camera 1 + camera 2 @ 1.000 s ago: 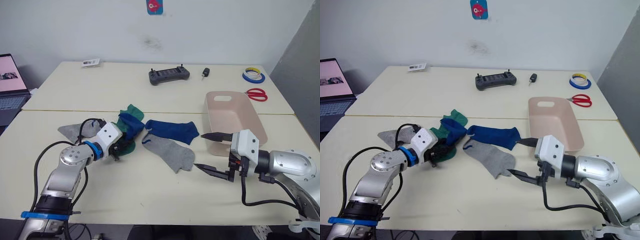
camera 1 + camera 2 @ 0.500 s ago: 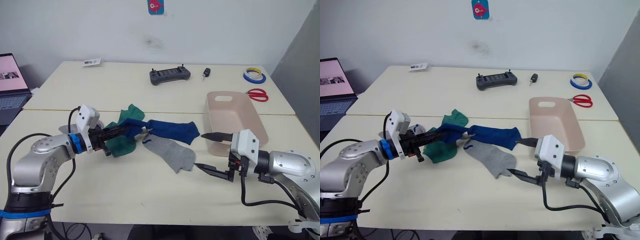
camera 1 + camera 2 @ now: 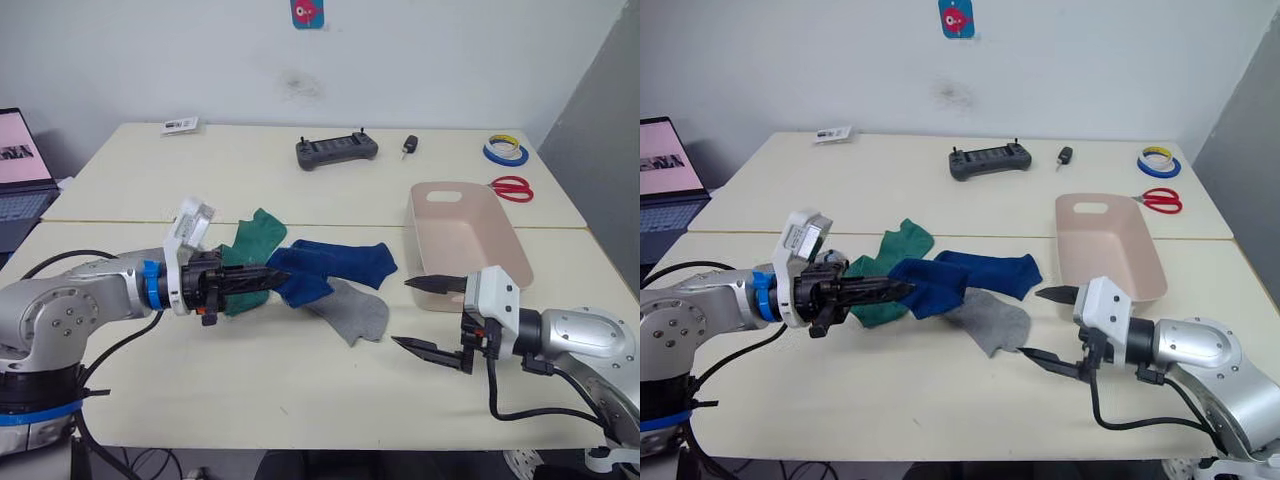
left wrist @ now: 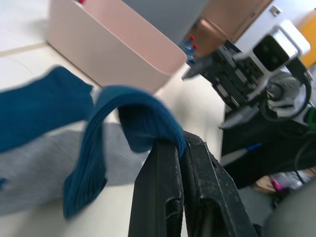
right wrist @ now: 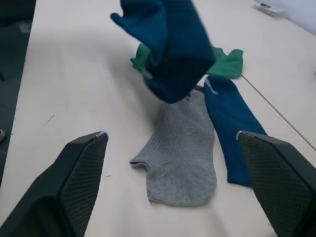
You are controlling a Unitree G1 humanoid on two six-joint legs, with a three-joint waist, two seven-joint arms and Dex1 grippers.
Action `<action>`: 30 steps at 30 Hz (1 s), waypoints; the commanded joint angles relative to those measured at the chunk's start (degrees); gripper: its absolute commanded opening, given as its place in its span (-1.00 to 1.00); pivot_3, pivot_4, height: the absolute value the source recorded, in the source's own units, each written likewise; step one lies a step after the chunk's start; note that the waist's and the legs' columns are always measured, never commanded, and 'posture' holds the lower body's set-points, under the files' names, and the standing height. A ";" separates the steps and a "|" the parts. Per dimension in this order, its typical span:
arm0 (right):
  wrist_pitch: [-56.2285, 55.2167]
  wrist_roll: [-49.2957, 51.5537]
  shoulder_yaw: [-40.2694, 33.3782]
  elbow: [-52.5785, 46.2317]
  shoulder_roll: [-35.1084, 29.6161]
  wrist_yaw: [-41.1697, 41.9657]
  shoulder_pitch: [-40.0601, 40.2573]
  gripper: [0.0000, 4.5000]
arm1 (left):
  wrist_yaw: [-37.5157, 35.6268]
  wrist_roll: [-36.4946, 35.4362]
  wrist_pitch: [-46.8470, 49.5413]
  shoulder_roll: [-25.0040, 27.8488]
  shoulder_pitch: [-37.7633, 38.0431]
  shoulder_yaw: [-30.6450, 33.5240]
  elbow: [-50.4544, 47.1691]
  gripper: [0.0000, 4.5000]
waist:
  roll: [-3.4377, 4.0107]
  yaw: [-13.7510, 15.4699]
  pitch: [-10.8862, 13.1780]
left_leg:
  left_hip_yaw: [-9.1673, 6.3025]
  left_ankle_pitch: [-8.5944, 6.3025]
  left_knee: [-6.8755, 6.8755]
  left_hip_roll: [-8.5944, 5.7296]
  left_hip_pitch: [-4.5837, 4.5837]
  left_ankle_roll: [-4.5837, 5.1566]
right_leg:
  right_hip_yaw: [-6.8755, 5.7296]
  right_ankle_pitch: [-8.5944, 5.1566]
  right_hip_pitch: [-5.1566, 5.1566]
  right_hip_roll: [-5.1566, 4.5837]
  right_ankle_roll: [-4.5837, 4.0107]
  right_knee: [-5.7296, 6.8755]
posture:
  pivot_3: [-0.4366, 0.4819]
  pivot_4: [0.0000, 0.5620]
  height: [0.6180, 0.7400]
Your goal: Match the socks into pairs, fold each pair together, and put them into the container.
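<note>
My left gripper [image 3: 278, 277] is shut on a dark blue sock [image 3: 303, 287], which hangs folded from its fingertips [image 4: 170, 148] well above the table. A second dark blue sock [image 3: 348, 259] lies flat right behind it. A grey sock [image 3: 357, 314] lies partly under the held one. A green sock [image 3: 250, 247] lies crumpled behind my left gripper. The pink-beige container [image 3: 497, 232] stands at the right and holds nothing. In front of the container my right gripper [image 3: 400, 312] is open, a short way right of the grey sock [image 5: 183, 148].
On the far table are a black controller [image 3: 336, 150], a key fob [image 3: 410, 147], tape rolls [image 3: 505, 152], red scissors [image 3: 512, 188] and a small card [image 3: 180, 125]. A laptop [image 3: 20, 170] sits at the far left. A seam between the two tables runs behind the socks.
My left gripper has swung right with the dark blue sock, pulling it off the green one and over the grey sock's left end. The right gripper has barely moved.
</note>
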 commanded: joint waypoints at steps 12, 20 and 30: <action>0.08 1.87 1.33 -1.87 0.26 1.08 -0.73 1.00 | 9.37 -8.59 2.90 3.35 18.03 19.33 -7.37 -0.99 | 0.00 0.14 0.02 | -0.02 0.00 -0.01 0.01 -0.03 0.00 | -0.01 0.00 -0.01 -0.05 0.00 -0.04 | -0.05 -0.47 1.00; -0.55 1.77 5.23 0.00 1.80 3.37 -3.62 1.00 | 0.80 -0.61 0.63 15.90 24.98 24.81 -2.79 -0.99 | 0.10 0.10 0.11 | 0.02 0.00 -0.07 0.00 0.04 0.00 | 0.01 -0.01 -0.06 -0.03 -0.01 -0.03 | -0.05 -0.47 1.00; 0.08 0.73 8.03 0.33 3.62 3.17 -5.55 1.00 | 2.44 1.33 -1.46 10.53 18.43 8.22 -6.10 -0.99 | 0.09 0.33 0.23 | 0.05 0.00 -0.06 -0.01 -0.11 0.00 | 0.01 0.00 -0.19 -0.07 -0.01 -0.01 | -0.05 -0.47 1.00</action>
